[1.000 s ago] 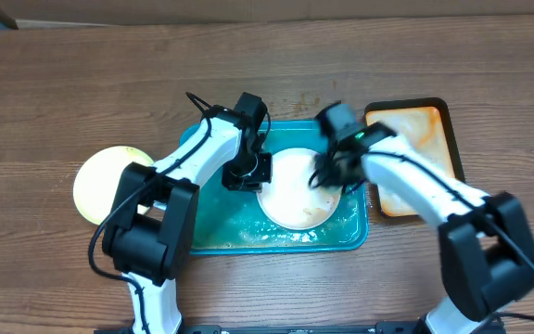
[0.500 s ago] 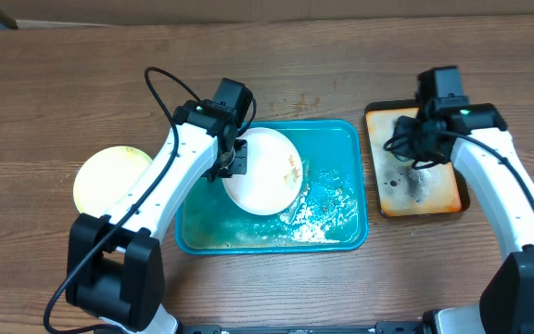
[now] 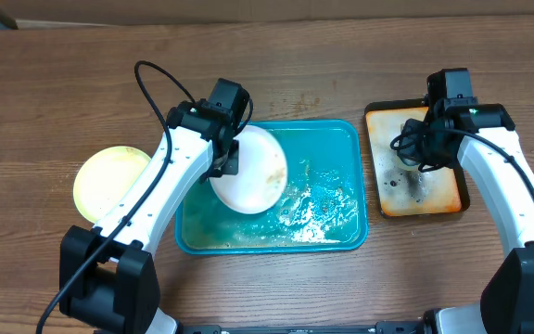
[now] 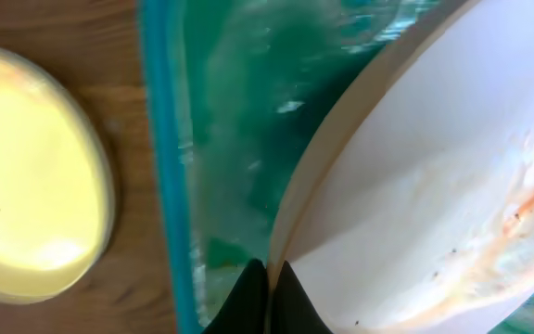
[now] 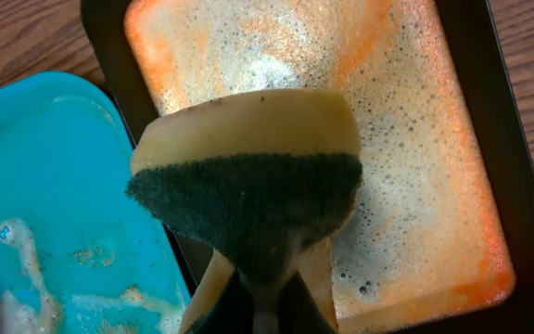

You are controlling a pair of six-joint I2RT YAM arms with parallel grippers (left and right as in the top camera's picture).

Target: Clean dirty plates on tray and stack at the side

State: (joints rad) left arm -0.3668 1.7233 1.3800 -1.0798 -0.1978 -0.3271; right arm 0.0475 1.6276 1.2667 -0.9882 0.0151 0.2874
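Your left gripper is closed tight on the left rim of the white plate; in the left wrist view its fingers are pinched together on the thin edge, with almost no gap between them. The plate is tilted rather than lying flat, and it sits over the left half of the blue tray, near the tray's left wall. You cannot tell from these views whether its lower edge touches the tray floor. An orange-brown smear runs along the inside of the plate near its right rim, and the rest of its face looks pale and wet. White foam and water are spread over the middle and right of the tray floor. The yellow plate lies flat on the wooden table just left of the tray, apart from it and from the white plate. Your right gripper is over the orange tray, which stands on the table to the right of the blue tray. It is clamped on a sponge, squeezed so that the yellow body bends and the dark green scrubbing side faces the wrist camera. The sponge hangs above the soapy left part of the orange tray, beside its dark rim, and you cannot tell if it touches the surface
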